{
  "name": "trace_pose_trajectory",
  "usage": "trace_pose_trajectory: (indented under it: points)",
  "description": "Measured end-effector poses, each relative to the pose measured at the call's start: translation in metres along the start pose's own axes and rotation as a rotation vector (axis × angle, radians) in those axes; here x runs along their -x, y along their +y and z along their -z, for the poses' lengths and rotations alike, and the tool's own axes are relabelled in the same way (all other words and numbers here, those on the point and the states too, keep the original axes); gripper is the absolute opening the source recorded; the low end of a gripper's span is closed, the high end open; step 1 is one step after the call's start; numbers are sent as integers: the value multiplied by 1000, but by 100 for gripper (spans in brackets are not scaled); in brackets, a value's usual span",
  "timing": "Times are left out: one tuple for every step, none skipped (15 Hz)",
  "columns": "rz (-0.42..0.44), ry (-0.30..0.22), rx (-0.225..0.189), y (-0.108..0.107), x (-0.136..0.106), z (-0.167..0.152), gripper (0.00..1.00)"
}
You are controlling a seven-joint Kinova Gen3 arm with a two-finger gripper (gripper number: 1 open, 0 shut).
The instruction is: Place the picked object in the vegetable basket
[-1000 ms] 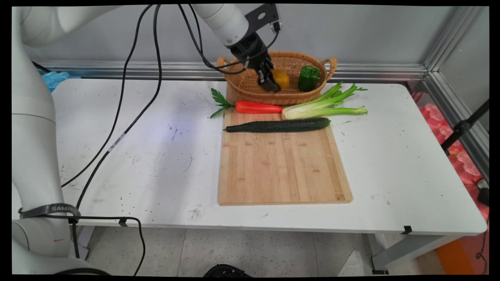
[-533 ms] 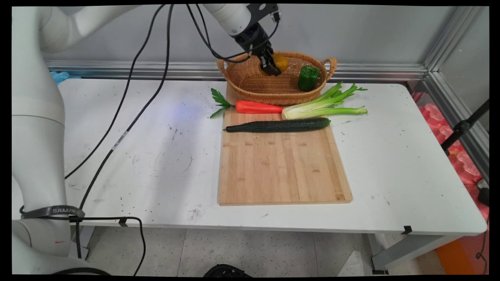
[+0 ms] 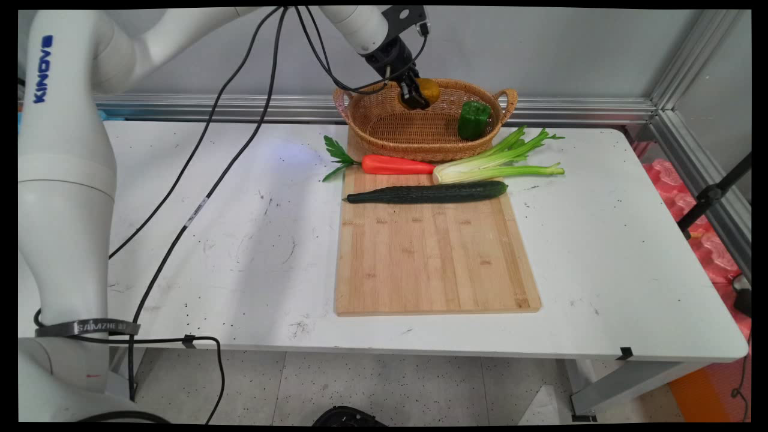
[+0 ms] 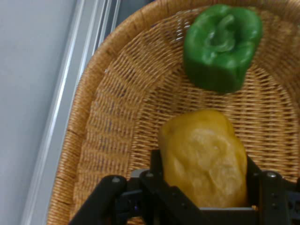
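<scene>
Main view: the tool (image 3: pixel 415 96) hangs over the wicker basket (image 3: pixel 384 129), clamped on a yellow potato (image 3: pixel 428 89) inside the back rim. A green pepper (image 3: pixel 473 119) lies inside; carrot (image 3: pixel 396 164), celery (image 3: pixel 498 165) and cucumber (image 3: pixel 427 192) crowd the cutting board's (image 3: pixel 435 258) far edge — its near part lies bare. A band on the arm reads "SAMZHE".

Hand view: the tool (image 4: pixel 204 187) grips the potato (image 4: pixel 204 157) on both sides — the green pepper (image 4: pixel 220 44) lies beyond, apart, on the basket (image 4: pixel 108 122) floor.

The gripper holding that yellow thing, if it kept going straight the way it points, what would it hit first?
Probably the wicker basket floor: the gripper, shut on the yellow vegetable, points down into it. The green pepper lies farther ahead; depth is uncertain.
</scene>
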Motion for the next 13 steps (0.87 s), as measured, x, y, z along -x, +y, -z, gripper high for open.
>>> trace_pose_trajectory:
  points:
    - [-2,-1,-2,-2,1,-3,0]
    - [-4,-2,-4,-6,3,-7,0]
    - [-6,-4,-6,-9,5,-10,0]
    - [-8,-6,-8,-12,7,-14,0]
    - [-9,-8,-9,-14,9,-16,0]
    - [-10,-10,-10,-15,11,-18,0]
    - [-12,-13,-9,-16,13,-21,0]
    - [-12,-15,-8,-16,14,-22,0]
    - [-14,-18,-7,-17,16,-24,100]
    - [-15,-19,-7,-17,17,-25,100]
    - [-16,-21,-6,-16,19,-26,100]
    - [-17,-22,-5,-16,19,-27,100]
    - [-18,-23,-3,-16,20,-28,100]
